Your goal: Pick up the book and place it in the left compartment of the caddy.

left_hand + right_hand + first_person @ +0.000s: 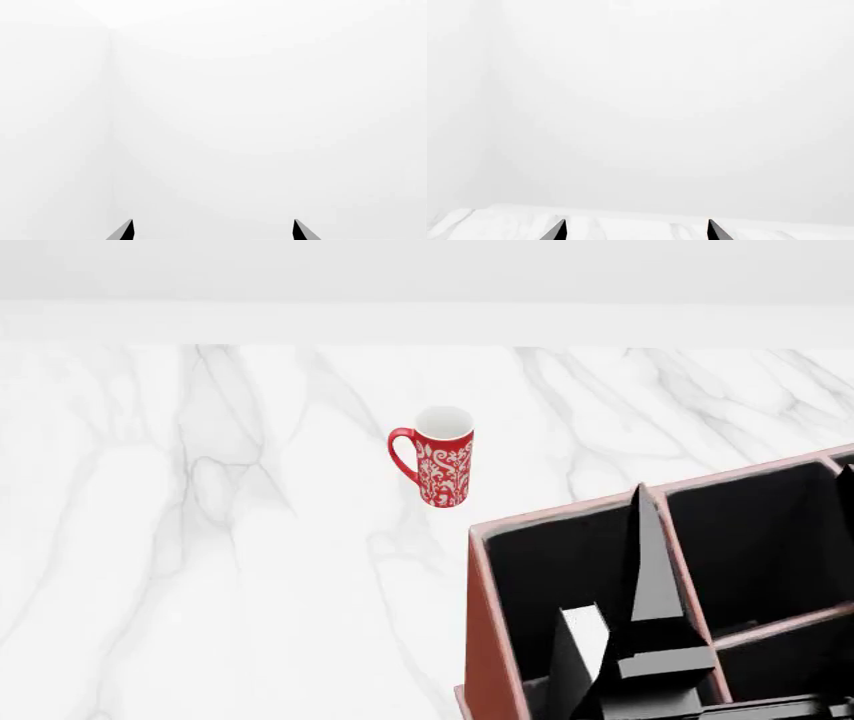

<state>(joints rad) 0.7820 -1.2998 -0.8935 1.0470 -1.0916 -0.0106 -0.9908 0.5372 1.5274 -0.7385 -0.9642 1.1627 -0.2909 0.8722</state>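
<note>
The reddish-brown caddy with a black interior fills the lower right of the head view. In its long left compartment stands the book, black with a white page edge showing; its lower part is hidden. My right gripper is open and empty, facing the white wall over the table's far edge. In the head view one of its dark fingers rises over the divider beside the book, apart from it. My left gripper is open and empty, facing a blank white wall, and is out of the head view.
A tall red patterned mug stands on the white marble table, just beyond the caddy and slightly to its left. The caddy's smaller split sections lie to the right of the divider. A white wall runs behind the table.
</note>
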